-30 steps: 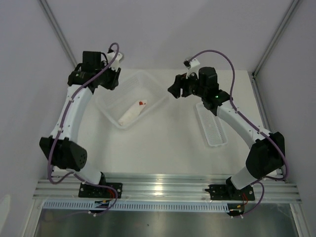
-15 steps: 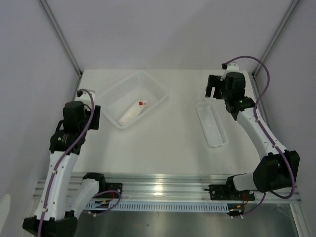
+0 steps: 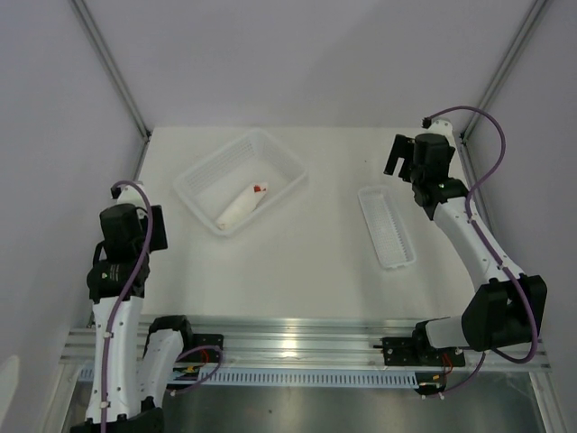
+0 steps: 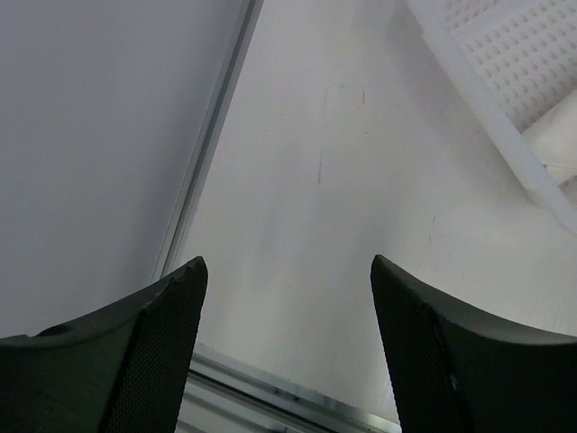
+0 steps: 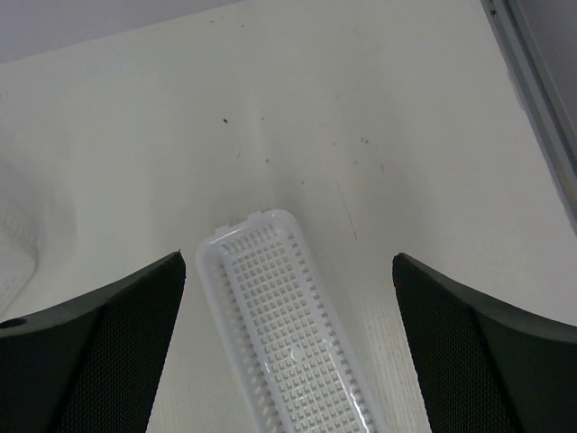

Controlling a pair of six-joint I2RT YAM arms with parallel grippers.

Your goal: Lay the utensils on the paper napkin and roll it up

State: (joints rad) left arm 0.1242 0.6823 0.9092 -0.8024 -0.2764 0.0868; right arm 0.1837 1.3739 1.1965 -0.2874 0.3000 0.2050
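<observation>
1. On the table [image 3: 315, 262], far left, the napkin [image 3: 236, 209] lies inside the basket [image 3: 209, 165] as a tight white roll. A red tip of the utensils [image 3: 259, 188] pokes out of its far end.
2. Left claw [image 4: 287, 266]: jaws wide apart, nothing between them. It sits over bare table near the left edge, well apart from the basket.
3. Right claw [image 5: 288, 262]: jaws also spread and empty, above the far end of the tray [image 3: 388, 227].
4. Judgement: rolling looks done, so the step is parking the arms. Keep both claws high and off the basket rim so the roll isn't jolted.
5. Risk: nothing pins the roll's loose edge, so a knock could let it spring open.
6. Materials:
   - Napkin: thin, soft, matte paper in a slightly tapered cylinder.
   - Utensils: slim orange-red plastic, mostly hidden.
   - Basket: white rigid plastic mesh, deep rectangle.
   - Tray: same gridded white plastic, narrow, shallow, rounded ends.
   - Claw pads: black, finely textured.
</observation>
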